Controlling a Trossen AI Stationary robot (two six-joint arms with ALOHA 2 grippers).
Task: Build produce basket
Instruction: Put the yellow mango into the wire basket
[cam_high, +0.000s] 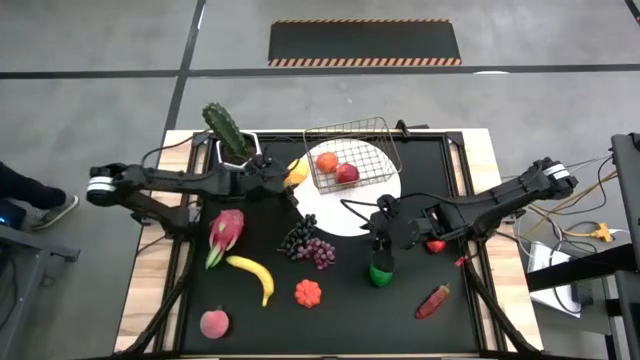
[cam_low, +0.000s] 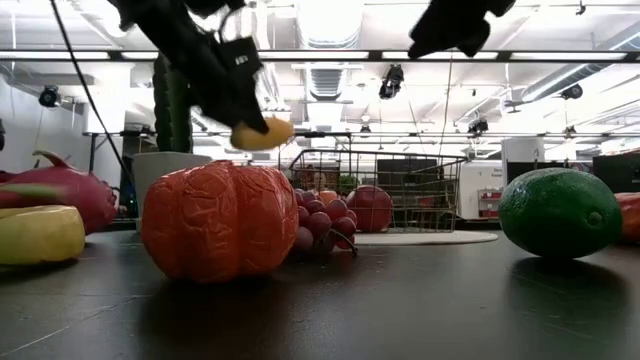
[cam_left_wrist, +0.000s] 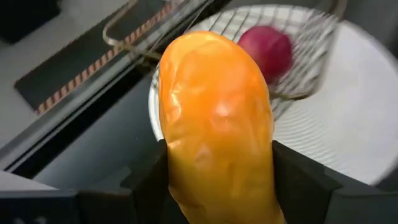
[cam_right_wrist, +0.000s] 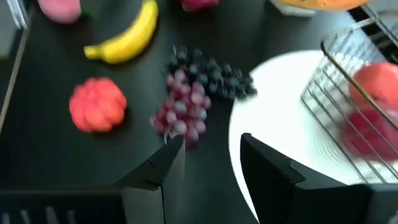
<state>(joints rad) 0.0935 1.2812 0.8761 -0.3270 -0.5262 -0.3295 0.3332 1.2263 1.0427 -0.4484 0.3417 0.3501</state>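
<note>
The wire basket (cam_high: 352, 152) stands on a white plate (cam_high: 345, 212) at the table's far middle, holding a red apple (cam_high: 347, 173) and an orange-pink fruit (cam_high: 327, 161). My left gripper (cam_high: 290, 177) reaches in from the left, just left of the basket, shut on a yellow-orange oval fruit (cam_left_wrist: 214, 124). My right gripper (cam_right_wrist: 211, 146) hangs open and empty over the plate's near edge, above and beyond a green avocado (cam_high: 381, 272). Purple grapes (cam_high: 308, 243) lie between the arms. My left gripper pinches the yellow-orange fruit by its two long sides (cam_left_wrist: 177, 168), one finger (cam_left_wrist: 146, 183) on each side. The fingers slant down from the table's left and lie along the fruit, whose rounded end sticks out past them. It is lifted clear of the table (cam_low: 262, 133).
On the black mat lie a pink dragon fruit (cam_high: 224, 235), a banana (cam_high: 255, 276), an orange pumpkin (cam_high: 308, 293), a peach (cam_high: 214, 323), a red chili (cam_high: 433, 301) and a red piece (cam_high: 436, 245) under the right arm. A cactus pot (cam_high: 230, 135) stands far left.
</note>
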